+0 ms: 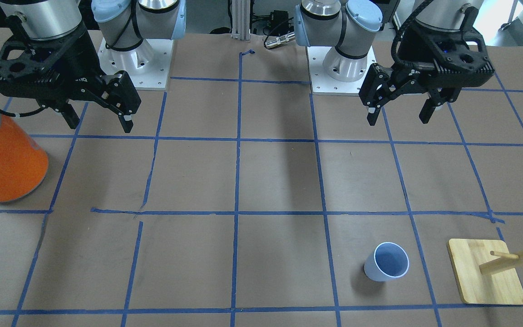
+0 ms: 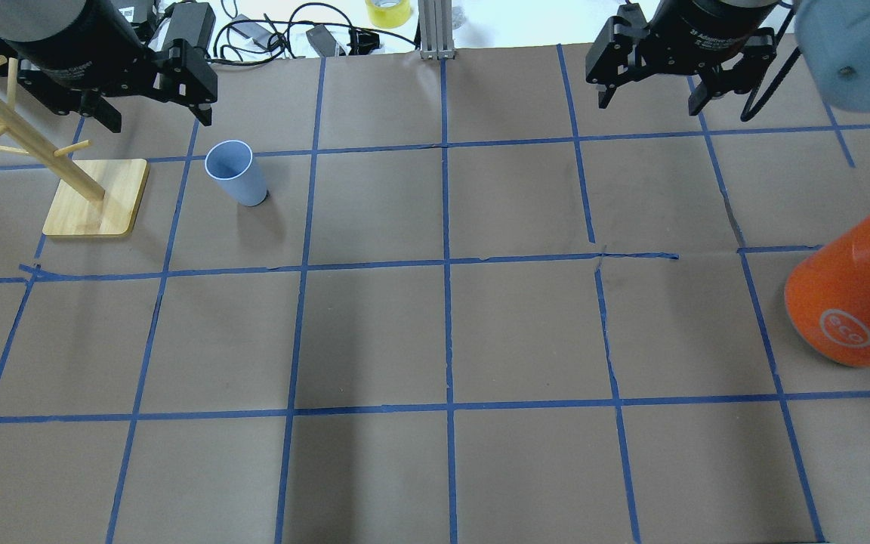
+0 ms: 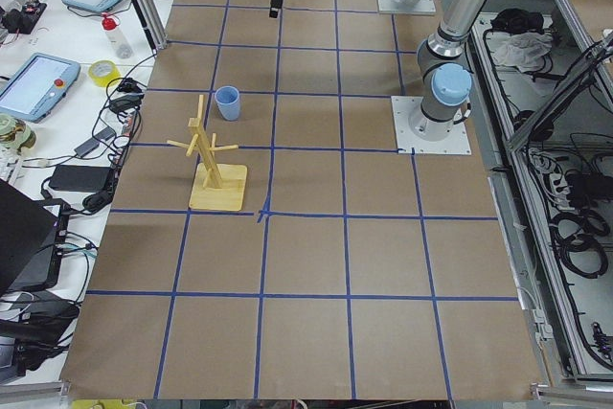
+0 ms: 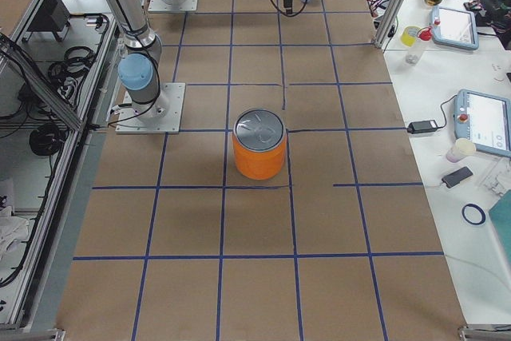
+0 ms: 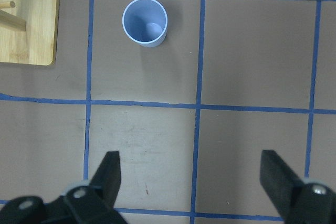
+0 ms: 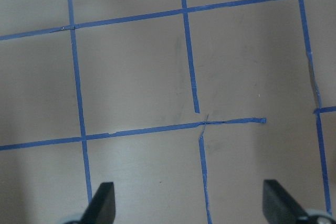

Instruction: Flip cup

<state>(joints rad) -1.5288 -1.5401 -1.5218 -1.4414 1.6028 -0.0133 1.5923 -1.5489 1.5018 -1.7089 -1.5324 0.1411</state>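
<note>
The surface point(image 2: 442, 340) is brown paper divided into cells by blue tape. The cup point(image 1: 386, 268) stands upright, mouth up, inside one cell on the robot's left, toward the operators' edge. One tape line runs between it and the wooden peg stand point(image 1: 484, 272) just beside it. The left gripper point(image 1: 397, 119) hangs above the surface, well apart from the cup, jaws apart and holding nothing. The right gripper point(image 1: 100, 126) hangs likewise, jaws apart. The orange can point(image 1: 5, 163) stands on the robot's right, well apart from the cup.
</note>
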